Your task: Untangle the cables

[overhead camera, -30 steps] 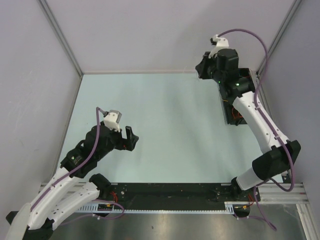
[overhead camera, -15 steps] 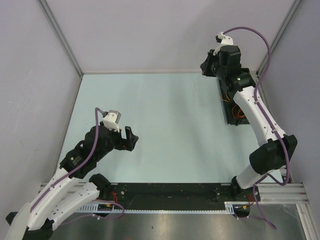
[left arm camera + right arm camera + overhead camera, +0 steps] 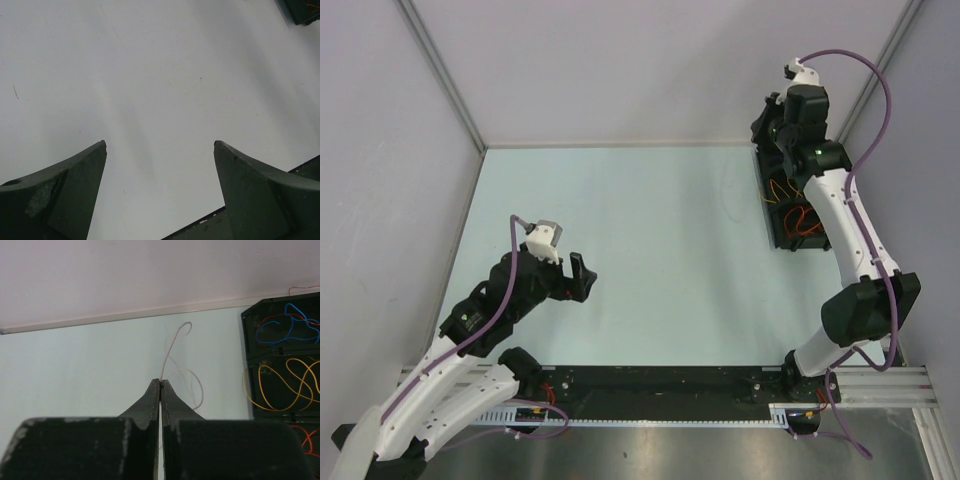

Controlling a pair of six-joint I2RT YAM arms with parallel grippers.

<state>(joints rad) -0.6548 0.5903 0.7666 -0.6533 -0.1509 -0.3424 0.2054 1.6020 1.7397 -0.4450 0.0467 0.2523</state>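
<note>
My right gripper point(image 3: 160, 381) is shut on a thin pale white cable point(image 3: 172, 342) that rises from the jaw tips and curls over the table. In the top view this gripper point(image 3: 766, 120) hangs at the far right, beside the far end of a black compartment tray point(image 3: 771, 228). The tray point(image 3: 248, 360) holds a blue cable point(image 3: 287, 325), a yellow cable point(image 3: 280, 385) and an orange cable point(image 3: 306, 440) in separate compartments. My left gripper point(image 3: 578, 276) is open and empty above bare table at the near left; its jaws point(image 3: 160, 145) stand wide apart.
Grey walls close the table at the back and both sides. A thin red wire point(image 3: 302, 288) lies at the wall foot behind the tray. The black base rail point(image 3: 660, 385) runs along the near edge.
My right gripper has moved right and back, from left of the tray's far end to over it, still shut on the white cable. The left arm has not moved.
</note>
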